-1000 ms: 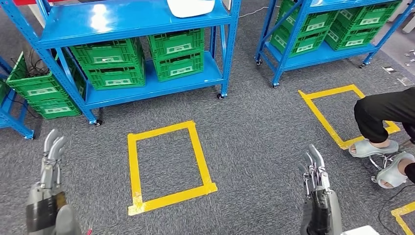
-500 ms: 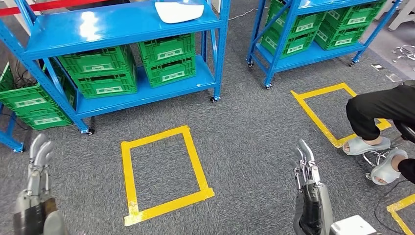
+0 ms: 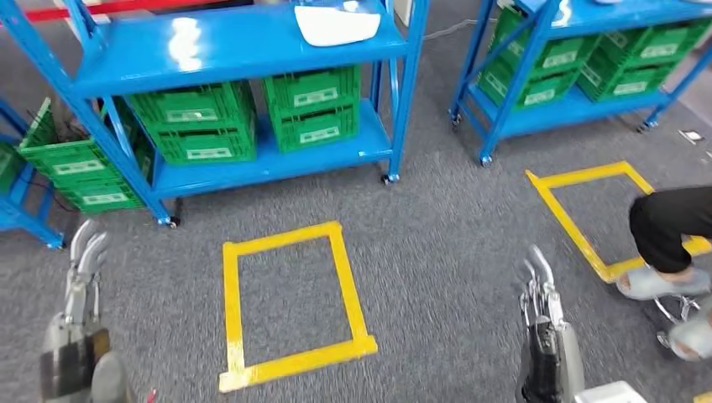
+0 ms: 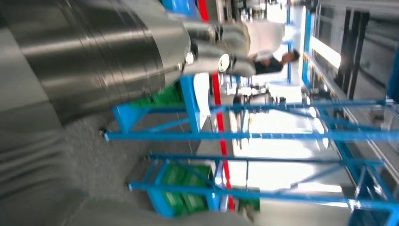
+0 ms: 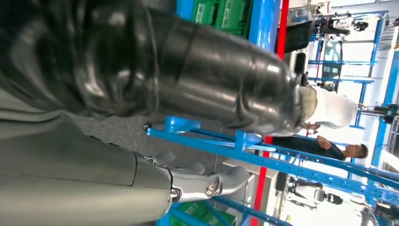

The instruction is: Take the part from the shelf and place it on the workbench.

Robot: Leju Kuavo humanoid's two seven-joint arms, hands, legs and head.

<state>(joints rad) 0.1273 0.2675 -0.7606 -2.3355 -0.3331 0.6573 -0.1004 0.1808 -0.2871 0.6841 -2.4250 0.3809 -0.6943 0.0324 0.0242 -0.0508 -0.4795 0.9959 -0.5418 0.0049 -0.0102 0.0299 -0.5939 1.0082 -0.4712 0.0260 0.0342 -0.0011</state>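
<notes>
A white part is seen on the blue shelf. The left hand and right hand are held low, fingers close together, nothing grasped.

A warehouse: blue steel shelving, green parts crates, yellow floor-tape boxes.

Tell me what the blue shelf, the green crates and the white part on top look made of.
Blue shelf: likely painted metal; glossy glare.
Green crates: moulded plastic; slotted walls, white labels.
White part: smooth, perhaps plastic; too blurred to be sure.
</notes>
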